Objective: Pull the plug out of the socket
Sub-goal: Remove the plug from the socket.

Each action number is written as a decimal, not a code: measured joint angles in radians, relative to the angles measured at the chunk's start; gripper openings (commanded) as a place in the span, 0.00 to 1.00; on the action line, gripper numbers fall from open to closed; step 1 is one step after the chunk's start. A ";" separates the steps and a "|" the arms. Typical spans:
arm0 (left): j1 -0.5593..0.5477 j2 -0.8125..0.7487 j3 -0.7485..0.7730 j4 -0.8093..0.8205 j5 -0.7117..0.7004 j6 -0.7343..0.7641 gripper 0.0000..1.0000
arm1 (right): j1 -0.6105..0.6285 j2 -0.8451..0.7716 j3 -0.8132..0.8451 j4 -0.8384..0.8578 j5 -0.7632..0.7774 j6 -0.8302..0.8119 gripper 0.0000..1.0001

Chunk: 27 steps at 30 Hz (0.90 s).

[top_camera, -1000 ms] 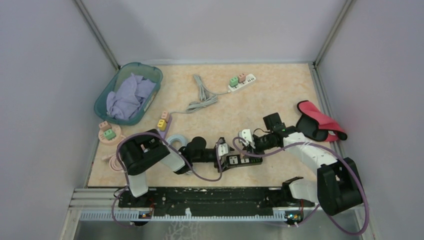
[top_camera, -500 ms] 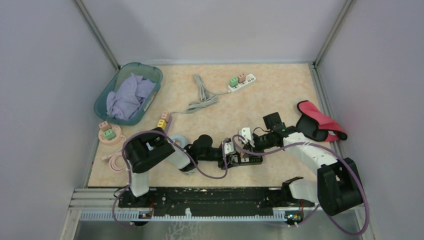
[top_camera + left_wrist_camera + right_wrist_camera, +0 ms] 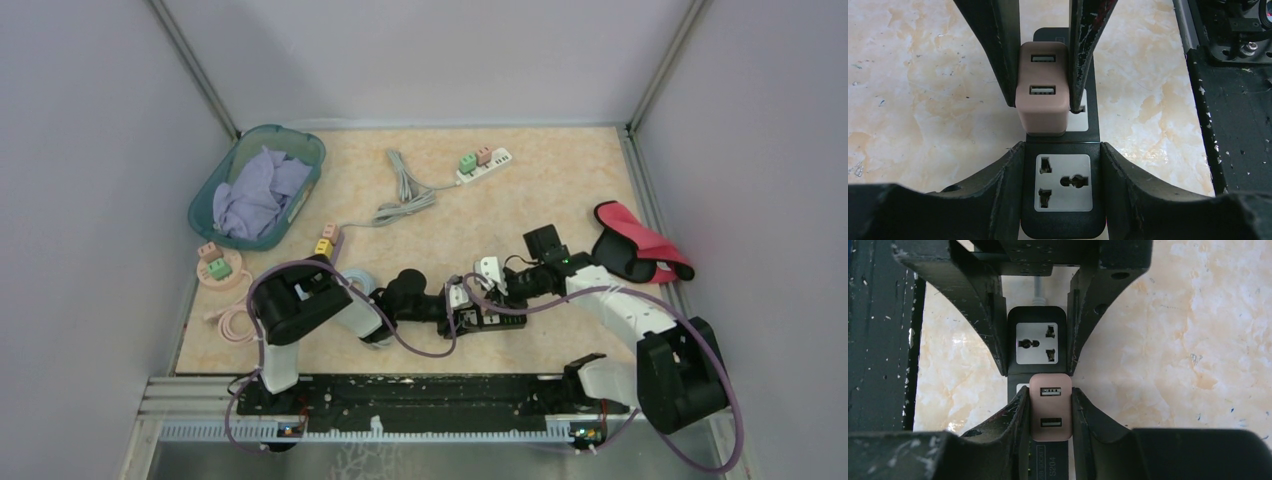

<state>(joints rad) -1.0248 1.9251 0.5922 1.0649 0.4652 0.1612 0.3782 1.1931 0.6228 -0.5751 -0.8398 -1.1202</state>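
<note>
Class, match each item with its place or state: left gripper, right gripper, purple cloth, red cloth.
Column one:
1. left gripper
2. right gripper
3. purple cloth
4. red cloth

Column two:
A. in the teal basket
B. shut on the pink plug
C. near the right edge of the table
D. clamping the black power strip

Pairs: 1-D, 2-B, 3-A, 4-C

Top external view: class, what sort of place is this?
Probably a robot test cell: pale walls box in a marble-patterned table, with left arm and right arm bolted at its near edge.
</note>
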 measured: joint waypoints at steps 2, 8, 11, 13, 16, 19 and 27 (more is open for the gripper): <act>0.000 0.001 0.000 0.002 0.000 -0.002 0.00 | 0.002 0.000 0.001 0.015 0.012 0.047 0.00; 0.000 0.002 -0.003 0.010 -0.006 -0.001 0.00 | -0.009 0.000 0.005 0.029 0.030 0.107 0.00; 0.002 0.004 -0.004 0.017 -0.010 -0.001 0.00 | -0.025 0.000 0.005 0.024 0.021 0.097 0.00; 0.004 0.005 -0.008 0.026 -0.011 -0.001 0.00 | -0.037 0.000 0.006 0.007 0.004 0.066 0.00; 0.003 0.006 -0.014 0.036 -0.011 -0.001 0.00 | -0.048 0.000 0.008 -0.023 -0.016 0.011 0.00; 0.003 0.006 -0.018 0.047 -0.011 -0.002 0.00 | -0.056 0.000 0.016 -0.058 -0.031 -0.049 0.00; -0.003 0.006 -0.023 0.066 -0.008 -0.009 0.00 | -0.062 0.002 0.028 -0.146 -0.074 -0.221 0.00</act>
<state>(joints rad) -1.0283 1.9308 0.5697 1.1309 0.4576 0.1524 0.3161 1.1954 0.6506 -0.7216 -0.9138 -1.3415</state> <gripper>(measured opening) 0.574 0.290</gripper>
